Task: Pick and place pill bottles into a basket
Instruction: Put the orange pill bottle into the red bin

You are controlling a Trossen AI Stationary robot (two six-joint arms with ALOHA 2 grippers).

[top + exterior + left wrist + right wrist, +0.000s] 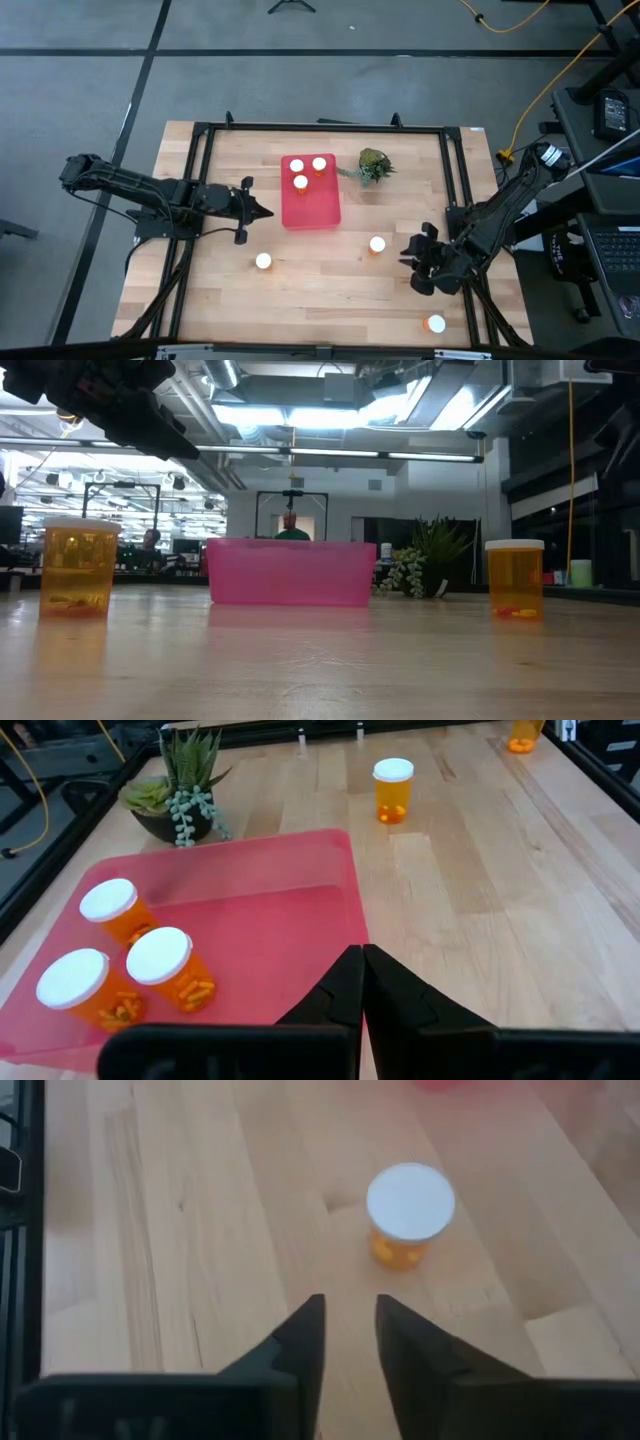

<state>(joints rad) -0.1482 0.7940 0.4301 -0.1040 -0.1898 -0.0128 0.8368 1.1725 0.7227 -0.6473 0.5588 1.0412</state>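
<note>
The red-pink basket (311,200) lies at mid table and holds three orange pill bottles with white caps (301,182) standing at its far end; they also show in the left wrist view (160,965). Three more bottles stand on the table: one right of the basket (377,244), one near-left (263,261), one at the near right edge (435,323). My left gripper (265,212) is shut and empty, above the table beside the basket's left wall (330,920). My right gripper (350,1315) is open by a narrow gap, empty, short of the bottle (410,1210) right of the basket.
A small green potted plant (374,165) stands just right of the basket's far end. A black frame (200,135) runs round the tabletop. In the low view the basket (290,572) stands between two bottles (80,570) (515,578).
</note>
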